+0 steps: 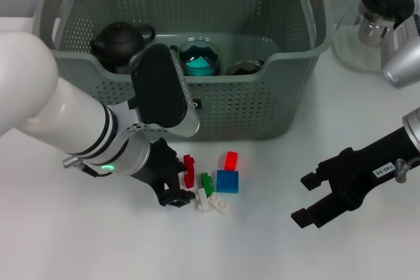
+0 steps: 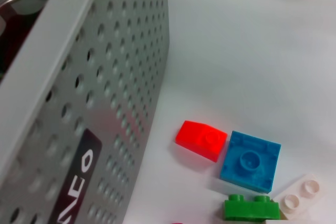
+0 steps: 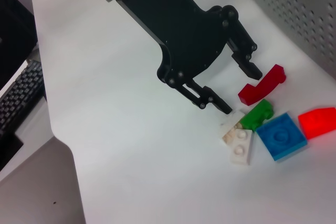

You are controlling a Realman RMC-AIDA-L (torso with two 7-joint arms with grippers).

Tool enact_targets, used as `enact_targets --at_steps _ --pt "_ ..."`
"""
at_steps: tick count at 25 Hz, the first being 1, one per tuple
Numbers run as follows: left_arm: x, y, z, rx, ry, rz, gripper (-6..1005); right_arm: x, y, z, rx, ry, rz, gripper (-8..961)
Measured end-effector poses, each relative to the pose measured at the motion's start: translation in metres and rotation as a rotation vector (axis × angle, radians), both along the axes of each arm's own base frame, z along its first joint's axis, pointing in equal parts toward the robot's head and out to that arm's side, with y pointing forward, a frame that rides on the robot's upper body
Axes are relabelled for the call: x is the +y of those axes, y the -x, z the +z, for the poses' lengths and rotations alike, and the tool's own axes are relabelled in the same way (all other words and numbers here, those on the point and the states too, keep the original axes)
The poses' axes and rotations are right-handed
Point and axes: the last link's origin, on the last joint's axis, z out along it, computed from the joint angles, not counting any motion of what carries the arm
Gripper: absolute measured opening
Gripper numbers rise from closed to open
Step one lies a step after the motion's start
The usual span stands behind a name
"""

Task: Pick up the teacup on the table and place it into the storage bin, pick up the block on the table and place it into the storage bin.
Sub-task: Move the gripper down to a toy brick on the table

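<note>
Block-picking was the step judged to be in hand, since a glass teacup with teal contents (image 1: 199, 58) was already seen inside the storage bin (image 1: 262, 106), beside a dark teapot (image 1: 119, 39). At the left, the left gripper (image 1: 185, 183) was held low at the table (image 1: 79, 240), its fingers spread and empty, just in front of the bin's front wall. A dark red block (image 1: 189, 170) lay between or just beside those fingers, with a green block (image 1: 207, 183), white blocks (image 1: 211, 204), a blue block (image 1: 228, 181) and a bright red block (image 1: 231, 160) clustered close by. For the next move, closure on a single block was thought to be required, then a lift over the bin's rim. Farther right, the right gripper (image 1: 313, 197) was held apart, spread and empty. A glass pot (image 1: 375, 21) was seen at the far right.
</note>
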Motion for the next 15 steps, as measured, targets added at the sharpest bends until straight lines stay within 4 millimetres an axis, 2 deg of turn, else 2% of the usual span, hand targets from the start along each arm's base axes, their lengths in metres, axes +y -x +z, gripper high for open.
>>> enact_targets --at_steps 6,15 --pt "0.0002 -0.0005 -0.0007 0.001 0.002 0.001 530 0.0004 0.0007 0.0000 0.000 0.000 0.002 944" --pt "0.0028 -0.0033 -0.0012 0.005 -0.002 0.008 529 0.0010 0.0008 -0.0001 0.000 -0.004 0.003 944"
